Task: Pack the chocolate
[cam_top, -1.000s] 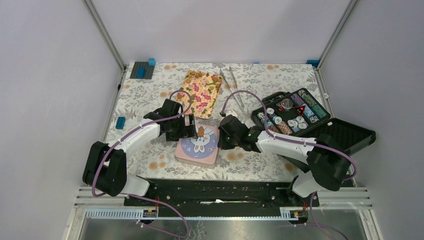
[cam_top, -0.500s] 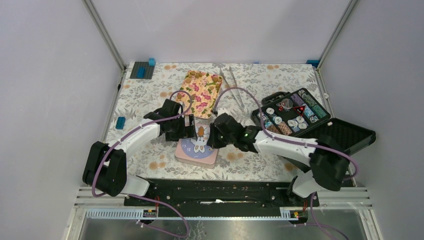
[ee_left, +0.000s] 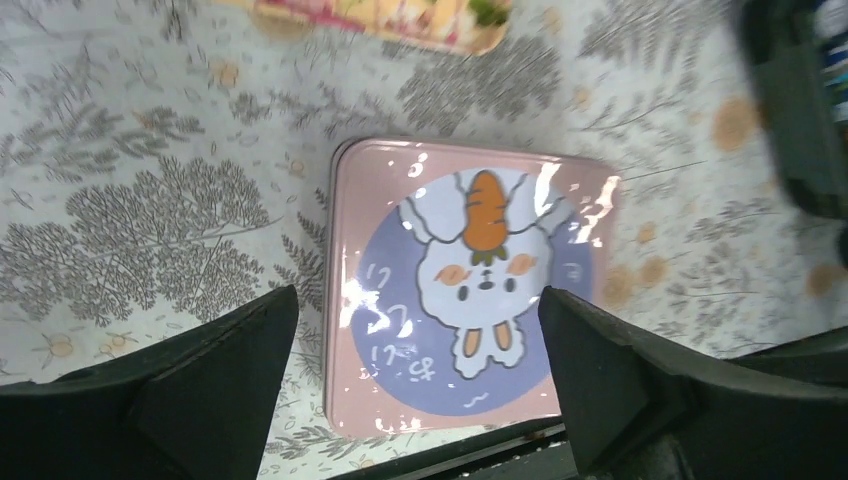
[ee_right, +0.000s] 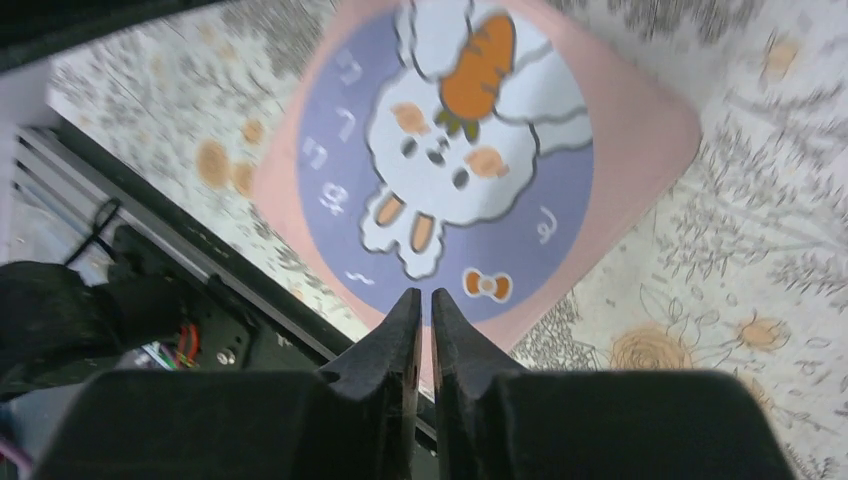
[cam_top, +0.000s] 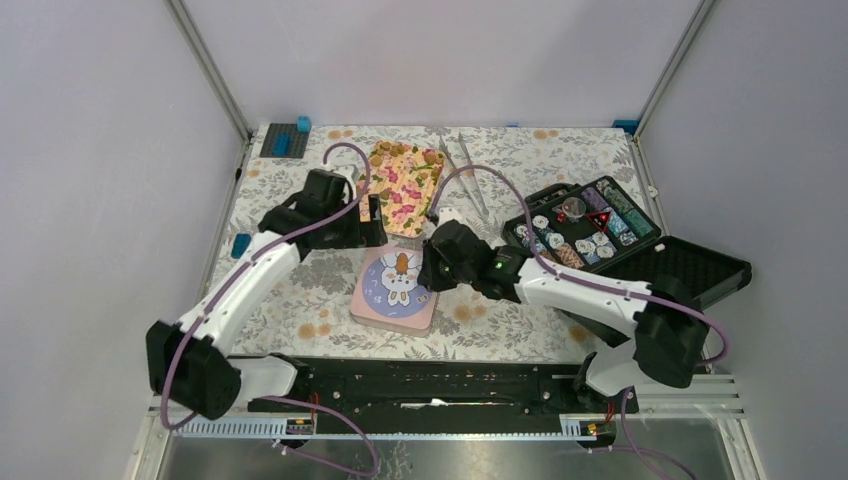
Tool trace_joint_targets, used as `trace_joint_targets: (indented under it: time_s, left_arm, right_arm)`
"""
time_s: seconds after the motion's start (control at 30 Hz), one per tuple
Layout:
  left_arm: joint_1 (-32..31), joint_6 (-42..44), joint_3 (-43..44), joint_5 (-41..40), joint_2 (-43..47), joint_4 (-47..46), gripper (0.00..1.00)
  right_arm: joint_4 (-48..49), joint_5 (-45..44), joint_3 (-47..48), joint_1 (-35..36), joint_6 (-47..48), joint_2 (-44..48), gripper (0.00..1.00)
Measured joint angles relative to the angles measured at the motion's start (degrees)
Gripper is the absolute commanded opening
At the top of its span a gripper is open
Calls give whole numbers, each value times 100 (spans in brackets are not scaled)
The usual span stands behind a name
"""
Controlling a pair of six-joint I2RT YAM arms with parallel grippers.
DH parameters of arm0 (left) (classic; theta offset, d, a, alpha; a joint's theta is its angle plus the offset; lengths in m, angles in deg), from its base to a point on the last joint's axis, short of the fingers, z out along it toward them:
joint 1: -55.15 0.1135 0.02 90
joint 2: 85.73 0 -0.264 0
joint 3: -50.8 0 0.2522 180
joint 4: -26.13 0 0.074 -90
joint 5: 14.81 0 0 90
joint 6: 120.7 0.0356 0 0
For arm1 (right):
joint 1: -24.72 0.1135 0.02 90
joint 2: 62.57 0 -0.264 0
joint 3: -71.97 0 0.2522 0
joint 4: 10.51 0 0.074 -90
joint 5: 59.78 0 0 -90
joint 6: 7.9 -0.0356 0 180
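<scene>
We see a worktop (cam_top: 310, 310) covered in a grey leaf-and-flower print. An open black case (cam_top: 690, 265) lies at its right edge, with rows of round striped chips in the half that faces the far side. A flowered tray (cam_top: 405, 200) sits at the middle of the far half. A pink square tin (cam_top: 395, 300), its rabbit-and-carrot lid on, lies near the middle of the near edge.

The left tool (ee_left: 415, 300) hangs over the worktop between tray and tin, its fingers (ee_left: 225, 370) spread wide apart. The right tool (ee_right: 420, 300) is at the tin's right side, its fingers almost together with only a thin slit between them. It does not touch the lid.

Metal tongs (cam_top: 468, 170) lie just right of the tray. The chocolate (cam_top: 392, 152), small golden-brown lumps, rests on the tray's far end, well apart from both tools. A small blue block (cam_top: 240, 245) sits near the left edge.
</scene>
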Motion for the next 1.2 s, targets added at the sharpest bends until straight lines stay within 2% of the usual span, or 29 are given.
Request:
trace_joint_targets:
  time_s: [0.13, 0.23, 0.4, 0.67, 1.0, 1.2]
  left_arm:
    - [0, -17, 122, 140, 643, -127, 99]
    - [0, -125, 122, 345, 807, -337, 97]
    - [-11, -339, -26, 546, 389, -702, 96]
    - [-15, -575, -813, 664, 39, -1161, 95]
    - [-61, -721, -870, 289, -79, -1545, 89]
    - [-223, -1049, -883, 179, -291, -2022, 89]
  right_arm:
    - [-11, -343, 382, -33, 197, 199, 17]
    - [-9, -339, 533, -225, 234, 153, 16]
    - [-9, -214, 717, -776, 234, -236, 16]
    - [-374, -57, 857, -1016, 278, -909, 17]
    - [-560, -87, 855, -1073, 282, -881, 18]
    - [-599, -125, 807, -1073, 319, -636, 18]
